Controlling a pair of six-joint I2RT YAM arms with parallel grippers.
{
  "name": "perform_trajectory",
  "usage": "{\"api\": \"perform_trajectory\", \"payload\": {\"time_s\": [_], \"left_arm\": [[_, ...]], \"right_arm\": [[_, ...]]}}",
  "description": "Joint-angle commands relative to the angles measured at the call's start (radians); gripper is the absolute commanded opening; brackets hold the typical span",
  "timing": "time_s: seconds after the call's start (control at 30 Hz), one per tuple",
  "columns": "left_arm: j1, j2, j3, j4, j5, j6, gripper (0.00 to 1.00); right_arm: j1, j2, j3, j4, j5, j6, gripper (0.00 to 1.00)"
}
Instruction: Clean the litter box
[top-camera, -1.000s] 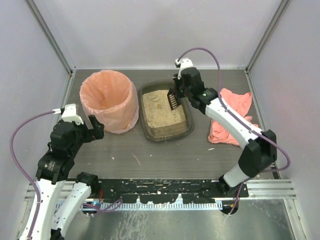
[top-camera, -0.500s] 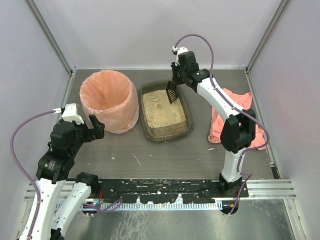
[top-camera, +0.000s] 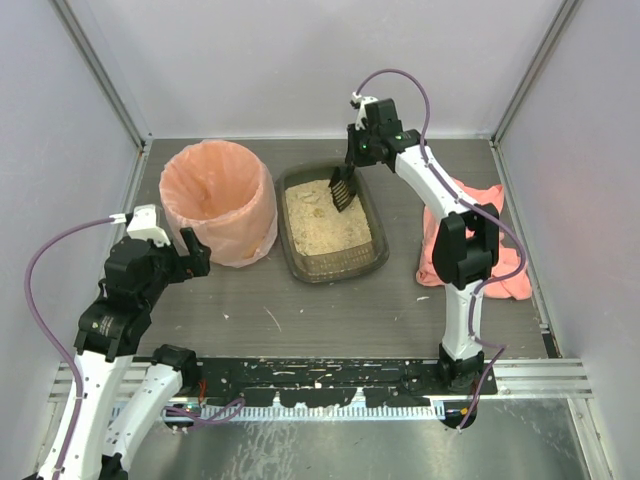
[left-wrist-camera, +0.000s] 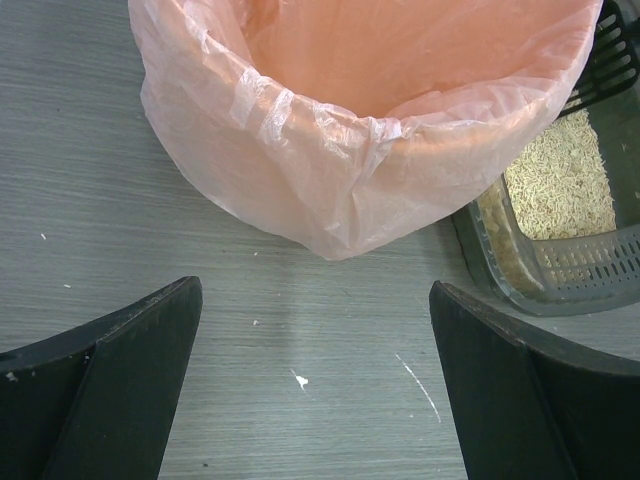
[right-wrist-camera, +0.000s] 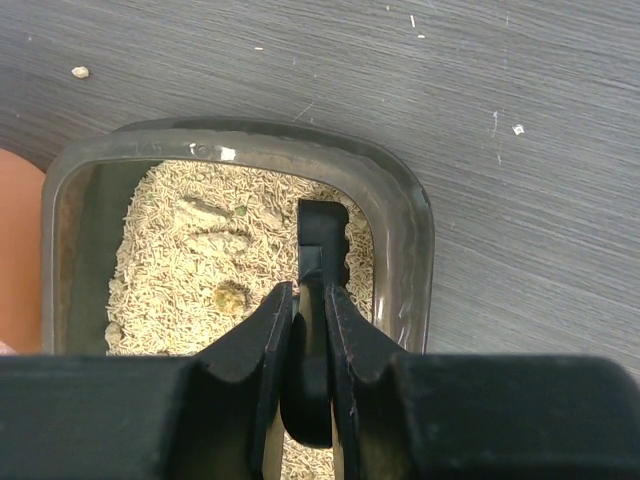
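Right tool (right-wrist-camera: 310, 297) pinching scoop (top-camera: 343, 192) by its handle, over far end of litter box (top-camera: 332, 272) at desk (top-camera: 330, 310) centre, left tool (left-wrist-camera: 315, 385) spread wide, near left, facing pink-lined bin (top-camera: 218, 200) beside box

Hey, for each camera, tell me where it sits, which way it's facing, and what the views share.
Top external: above and behind the bases, looking down at the table; both arms show.
Left wrist: on the left arm, facing the bagged bin; open left gripper frames it.
Right wrist: over the litter box, looking down; right gripper shut on the scoop.
Shared: all three show the litter box.
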Motion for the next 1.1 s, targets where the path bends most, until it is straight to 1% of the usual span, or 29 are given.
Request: {"api": "perform_trajectory", "payload": {"time_s": [0.0,0.17,0.6,0.73,0.9,1.07], "left_arm": [[0.006,-0.002,0.011,0.038,-0.002,-0.009,0.98],[0.006,0.001,0.011,0.038,-0.002,-0.009,0.98],[0.006,0.005,0.010,0.037,0.001,-0.008,0.98],[0.006,0.006,0.010,0.038,0.001,-0.007,0.98],[0.007,0.010,0.013,0.036,-0.004,-0.007,0.98],[0.006,0.009,0.012,0.036,-0.005,-0.008,0.98]], "right_arm": [[-0.025,0.039,0.052,-0.010,-0.129,0.036,0.01],[-0.041,0.071,0.048,-0.017,-0.231,0.060,0.01],[-0.046,0.076,-0.021,-0.008,-0.353,0.085,0.01],[-0.047,0.048,-0.103,0.047,-0.383,0.110,0.01],[-0.058,0.035,-0.160,0.093,-0.403,0.160,0.01],[-0.058,-0.017,-0.305,0.253,-0.443,0.295,0.01]]}}
